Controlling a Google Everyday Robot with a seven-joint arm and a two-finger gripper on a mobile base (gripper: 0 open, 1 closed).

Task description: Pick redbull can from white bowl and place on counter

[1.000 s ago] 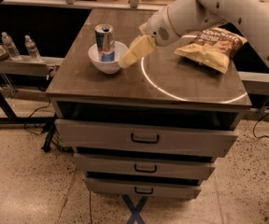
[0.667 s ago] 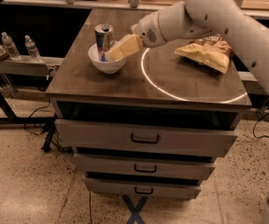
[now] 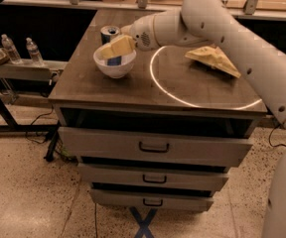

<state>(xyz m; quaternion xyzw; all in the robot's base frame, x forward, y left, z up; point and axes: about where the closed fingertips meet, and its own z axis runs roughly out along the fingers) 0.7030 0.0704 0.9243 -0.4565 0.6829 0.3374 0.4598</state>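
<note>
The redbull can [image 3: 109,34] stands upright in the white bowl [image 3: 114,67] at the back left of the counter [image 3: 133,90]. Only its silver top and a blue strip low down show. My gripper [image 3: 112,48] reaches in from the right over the bowl. Its yellowish fingers [image 3: 118,47] lie across the front of the can and hide its middle.
A crinkled chip bag [image 3: 213,59] lies at the back right of the counter, inside the thin white circle [image 3: 155,86]. Two clear water bottles [image 3: 33,51] stand on a low shelf to the left. Closed drawers [image 3: 154,147] are below the counter.
My gripper has moved left, from beside the bowl's right rim to over the bowl and in front of the can. The can and bowl stay in place.
</note>
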